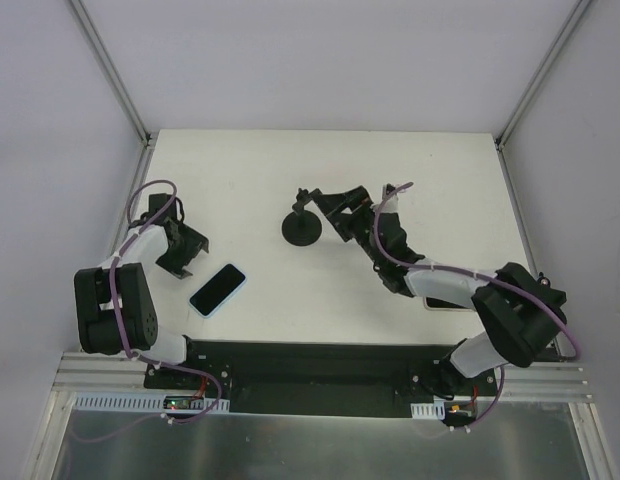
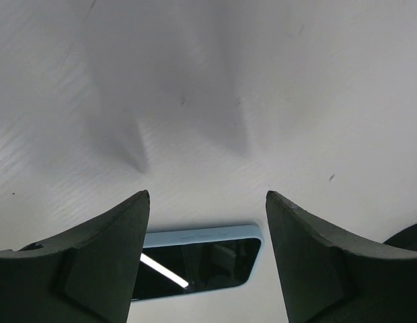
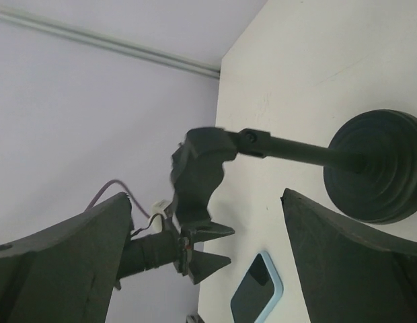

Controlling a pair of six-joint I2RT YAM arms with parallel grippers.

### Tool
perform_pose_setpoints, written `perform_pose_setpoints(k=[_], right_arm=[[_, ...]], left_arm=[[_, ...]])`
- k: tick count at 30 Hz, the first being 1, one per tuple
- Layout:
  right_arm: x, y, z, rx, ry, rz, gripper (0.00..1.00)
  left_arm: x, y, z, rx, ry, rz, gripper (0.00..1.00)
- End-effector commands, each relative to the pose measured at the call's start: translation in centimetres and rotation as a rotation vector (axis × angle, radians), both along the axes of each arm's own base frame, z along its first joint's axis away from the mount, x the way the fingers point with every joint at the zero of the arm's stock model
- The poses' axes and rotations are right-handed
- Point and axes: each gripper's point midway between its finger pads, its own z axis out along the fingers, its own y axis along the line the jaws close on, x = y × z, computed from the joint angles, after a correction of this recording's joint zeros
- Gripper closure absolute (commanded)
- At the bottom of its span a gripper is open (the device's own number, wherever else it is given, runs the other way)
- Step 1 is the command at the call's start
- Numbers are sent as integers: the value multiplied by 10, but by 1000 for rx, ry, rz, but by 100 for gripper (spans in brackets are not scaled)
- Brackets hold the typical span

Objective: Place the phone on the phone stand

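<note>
On the counter, the phone lies flat, apart from the phone stand.
I see the left jaws apart just beside the phone, holding nothing; the right jaws stand wide at the stand's top, not gripping.

Overhead camera, high above and behind the arm bases, looks down on the whole white tabletop. Left wrist camera hangs close over it, looking down between its dark fingers at the light-blue-edged, black-screened phone, at 8 o'clock overhead. Right wrist camera, rolled sideways, closely faces the black round-based phone stand, near centre overhead. All three views share the phone.
</note>
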Motion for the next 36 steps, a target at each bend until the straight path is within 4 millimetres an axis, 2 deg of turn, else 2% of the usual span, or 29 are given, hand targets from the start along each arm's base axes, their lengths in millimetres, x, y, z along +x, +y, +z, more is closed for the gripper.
perform_pose_setpoints(k=[1, 3, 4, 5, 7, 8, 9, 10, 11, 13, 14, 16, 18, 20, 21, 22, 23, 24, 25, 26, 27, 28, 29, 30, 31, 33, 34, 35, 36], right_arm=[[-30, -11, 44, -61, -201, 104, 4], [-41, -27, 51, -94, -234, 85, 4], [-44, -34, 44, -159, -240, 81, 4], [-52, -42, 58, -161, -277, 71, 4], [-55, -57, 47, -252, -253, 41, 4], [-60, -66, 59, -280, -295, 27, 4], [-61, -73, 59, -313, -299, 9, 4], [-64, -78, 50, -363, -278, 12, 4], [-69, -85, 54, -393, -303, 4, 4], [-75, -93, 32, -447, -260, 17, 4], [-80, -95, 29, -466, -267, 33, 4], [-88, -94, 10, -519, -234, 76, 4], [-102, -85, -14, -596, -190, 168, 4], [-110, -73, -28, -675, -157, 227, 4], [-127, -63, -41, -730, -138, 294, 4], [-133, -56, -53, -762, -117, 324, 4], [-137, -52, -57, -775, -113, 331, 4], [-150, -41, -61, -783, -119, 373, 4], [-153, -36, -73, -803, -92, 390, 4], [-161, -24, -72, -802, -101, 430, 4], [-164, -17, -74, -813, -98, 460, 4], [-168, -10, -89, -871, -92, 510, 4], [-178, 3, -93, -882, -99, 579, 4], [-178, 17, -80, -893, -115, 614, 4], [-181, 24, -98, -970, -118, 682, 4], [-187, 45, -89, -1024, -134, 763, 4], [-187, 51, -101, -1076, -119, 789, 4], [-193, 53, -107, -1142, -136, 838, 4], [-189, 70, -91, -1136, -172, 844, 4]], left_arm=[[-29, -14, -21, -78, 80, 52, 31], [-40, -20, -29, -111, 114, 59, 31], [-50, -27, -36, -144, 143, 56, 30], [-56, -31, -39, -164, 161, 60, 30], [-70, -48, -45, -253, 191, 81, 28], [-72, -55, -46, -293, 187, 86, 28], [-74, -62, -44, -325, 175, 84, 27], [-79, -70, -47, -359, 179, 97, 27], [-79, -79, -43, -393, 168, 81, 27], [-83, -98, -40, -414, 173, 28, 26], [-83, -105, -38, -420, 172, 11, 26], [-88, -123, -35, -428, 172, -21, 25], [-85, -133, -30, -443, 140, -39, 24], [-83, -150, -25, -465, 121, -77, 24], [-81, -157, -21, -470, 113, -99, 24], [-82, -165, -18, -475, 113, -118, 24], [-82, -170, -16, -478, 107, -133, 23], [-79, -174, -13, -483, 88, -147, 23], [-80, -176, -12, -481, 83, -155, 23], [-79, -176, -8, -481, 62, -166, 23], [-78, -174, -6, -472, 44, -170, 23], [-75, -168, -5, -436, 12, -181, 21], [-70, -163, 3, -420, -42, -188, 21], [-72, -157, 4, -398, -58, -195, 20], [-71, -150, 6, -375, -79, -188, 18], [-66, -133, 21, -337, -166, -185, 18], [-67, -122, 24, -293, -183, -171, 16], [-65, -114, 36, -266, -239, -170, 16], [-59, -99, 48, -213, -287, -170, 12]])
